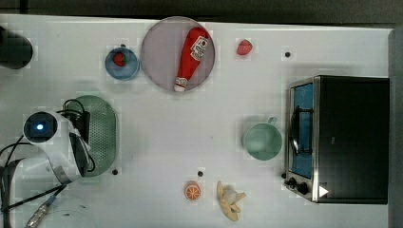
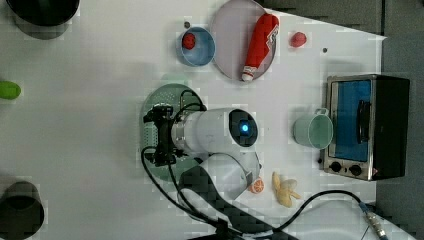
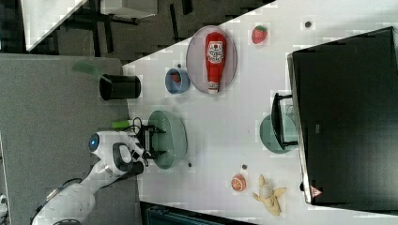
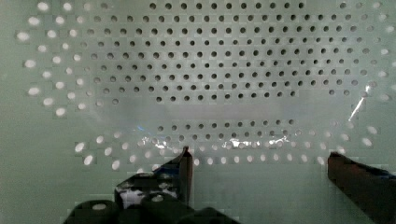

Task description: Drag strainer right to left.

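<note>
Reaching down into the strainer (image 1: 102,128), the claw (image 4: 259,161) sits low inside the basket, its two fingers (image 4: 186,170) spread apart with the perforated floor showing between them, pinching nothing; the strainer itself lies on the white desk (image 1: 190,142) at the top view's left, well apart from the green mug (image 1: 262,141) and the toaster oven (image 1: 349,137) at the top view's right, and below the blue bowl (image 1: 122,64) and the plate (image 1: 159,57) carrying the ketchup bottle (image 1: 191,57). Judging from where the basket now lies, near the top view's left edge of the desk, the drag looks largely done or in its closing stretch; whether the fingers touch the basket's wall or floor cannot be told. If more travel is wanted, the next move calls for a steady sideways push with the fingers kept low against the inner wall, so the light plastic slides flat rather than tipping; otherwise a straight lift out, clear of the wide rim, would finish it.
</note>
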Available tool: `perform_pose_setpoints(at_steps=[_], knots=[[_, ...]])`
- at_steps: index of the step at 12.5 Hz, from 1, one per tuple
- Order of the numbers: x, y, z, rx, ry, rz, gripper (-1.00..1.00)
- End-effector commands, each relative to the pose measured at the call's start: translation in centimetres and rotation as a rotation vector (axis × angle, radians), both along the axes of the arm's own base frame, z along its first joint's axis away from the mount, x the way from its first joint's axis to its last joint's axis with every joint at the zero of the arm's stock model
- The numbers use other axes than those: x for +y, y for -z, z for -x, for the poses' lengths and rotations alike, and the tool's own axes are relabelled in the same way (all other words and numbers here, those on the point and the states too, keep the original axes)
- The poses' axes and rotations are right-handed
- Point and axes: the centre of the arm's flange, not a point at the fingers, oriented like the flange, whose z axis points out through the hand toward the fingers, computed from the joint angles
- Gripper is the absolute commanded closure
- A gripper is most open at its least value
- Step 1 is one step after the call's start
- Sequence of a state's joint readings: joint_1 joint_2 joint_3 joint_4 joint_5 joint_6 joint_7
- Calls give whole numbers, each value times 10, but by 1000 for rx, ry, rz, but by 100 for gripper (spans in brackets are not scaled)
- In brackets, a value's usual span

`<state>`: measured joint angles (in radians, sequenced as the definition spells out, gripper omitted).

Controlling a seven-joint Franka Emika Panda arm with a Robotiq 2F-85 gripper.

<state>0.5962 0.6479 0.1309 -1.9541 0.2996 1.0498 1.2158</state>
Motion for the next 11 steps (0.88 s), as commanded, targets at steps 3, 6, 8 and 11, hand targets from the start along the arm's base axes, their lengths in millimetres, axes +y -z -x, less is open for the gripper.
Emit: perform_pose_setpoints(at_steps=[3,6,8,11], knots=[[19,-21,-1,-24,-29,-16,-100],[-9,-89,-22,-87,-284,23,-100],[-52,-160,-51,-164,-430,51,-100],[-158,-269,-92,-273,-560,88,-100]])
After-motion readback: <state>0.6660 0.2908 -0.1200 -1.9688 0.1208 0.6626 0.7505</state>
